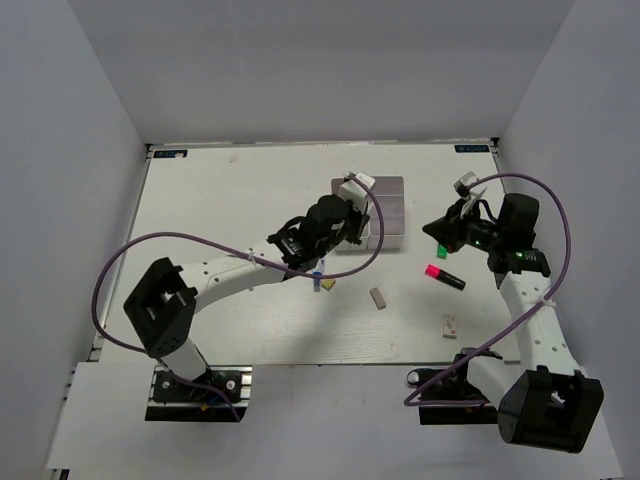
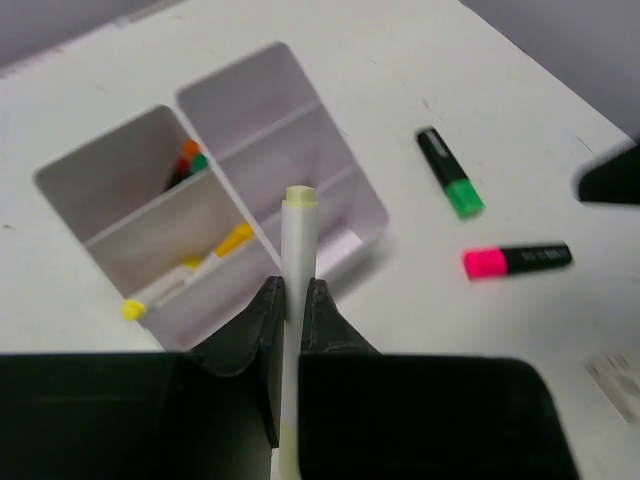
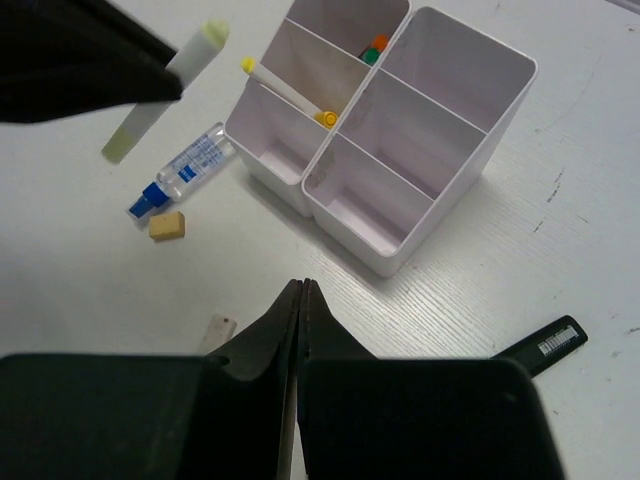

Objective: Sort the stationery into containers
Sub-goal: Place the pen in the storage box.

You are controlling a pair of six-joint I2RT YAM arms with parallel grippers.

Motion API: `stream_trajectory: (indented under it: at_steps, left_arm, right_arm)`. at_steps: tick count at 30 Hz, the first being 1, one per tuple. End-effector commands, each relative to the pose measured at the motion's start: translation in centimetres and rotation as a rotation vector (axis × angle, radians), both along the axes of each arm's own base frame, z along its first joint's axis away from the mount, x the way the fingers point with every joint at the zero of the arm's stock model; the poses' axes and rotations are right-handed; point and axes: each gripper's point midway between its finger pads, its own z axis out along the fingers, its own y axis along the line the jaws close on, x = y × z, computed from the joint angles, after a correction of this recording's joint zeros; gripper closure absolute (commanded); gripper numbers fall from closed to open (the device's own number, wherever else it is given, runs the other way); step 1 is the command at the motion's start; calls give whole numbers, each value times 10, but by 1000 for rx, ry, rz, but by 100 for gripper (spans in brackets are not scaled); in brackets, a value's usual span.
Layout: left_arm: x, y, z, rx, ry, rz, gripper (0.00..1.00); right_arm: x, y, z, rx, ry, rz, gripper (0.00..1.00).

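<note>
Bare tabletop [image 1: 200, 200] runs wide to the left edge; near the middle the blue-white tube [image 3: 190, 168] and tan eraser [image 3: 167, 225] lie just beside each other, off the left wall of the white organiser tray [image 3: 440, 70]. The left fingers [image 2: 262, 318] pinch a white stick [image 2: 298, 240], raised over the left part of the tray, with a grey eraser [image 1: 378, 298] apart in open space nearer the arm bases. Right of the tray the right fingers [image 3: 275, 335] are pressed together on nothing, above the gap between tray and pink highlighter [image 1: 444, 276].
</note>
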Motion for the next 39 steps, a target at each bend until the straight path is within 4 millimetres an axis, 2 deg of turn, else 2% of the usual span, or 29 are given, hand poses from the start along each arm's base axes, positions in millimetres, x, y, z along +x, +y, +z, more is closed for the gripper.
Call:
stream_trajectory:
  at_steps: [1,2,3,6,9,10,11,13,14,18,19,20,21,23,25,26,27,30,34,37,39]
  left_arm:
    - [41,15,19,-89,-73,144,100]
    - [51,14,12,-85,-75,168,100]
    - [66,18,22,-107,-97,205,100]
    - [97,15,22,-130,-114,270,100]
    - [122,13,27,-175,-136,303,100]
    - [124,8,28,-180,-136,290,100]
    - [132,8,37,-197,-150,300,100]
    - [140,7,33,-188,-142,299,100]
    - [142,4,23,-168,-127,299,100]
    - [149,8,9,-140,-120,308,100]
    - [148,8,-1,-118,-114,306,100]
    - [148,8,-1,-118,-114,306,100]
    - [148,9,-10,-95,-108,304,100]
    - [147,10,-16,-85,-100,304,100]
    - [147,13,-21,-79,-98,313,98]
    - [146,13,-31,-68,-90,313,96]
    - [148,15,-29,-73,-98,326,96]
    - [150,18,-42,-47,-96,346,98]
    - [149,15,-34,-66,-132,318,100]
    - [145,14,-36,-53,-150,283,100]
    - [140,14,-46,-24,-152,250,100]
  right_arm:
    - [-2,-1,4,-7,-46,5,100]
    - [-3,-2,2,-8,-43,6,100]
    - [-5,-1,1,-6,-45,10,100]
    - [-10,2,-5,6,-37,29,100]
    - [-14,3,-10,4,-26,41,100]
    - [-15,3,-11,2,-25,43,100]
    - [-16,3,-13,-1,-22,46,100]
    - [-18,3,-15,-1,-20,51,100]
    - [-20,5,-18,4,-9,57,100]
    - [-25,7,-20,13,1,79,100]
    - [-26,8,-21,14,0,92,100]
    - [-27,10,-21,15,-2,101,91]
    - [-30,11,-21,21,4,113,85]
    - [-30,11,-23,18,12,116,74]
    - [-30,11,-21,17,10,126,71]
    - [-30,11,-22,16,12,127,71]
    - [-31,12,-22,18,19,128,71]
    - [-32,12,-21,18,22,134,71]
    - [-33,10,-23,10,36,128,70]
    - [-34,10,-26,10,43,129,70]
    - [-34,11,-27,14,45,131,70]
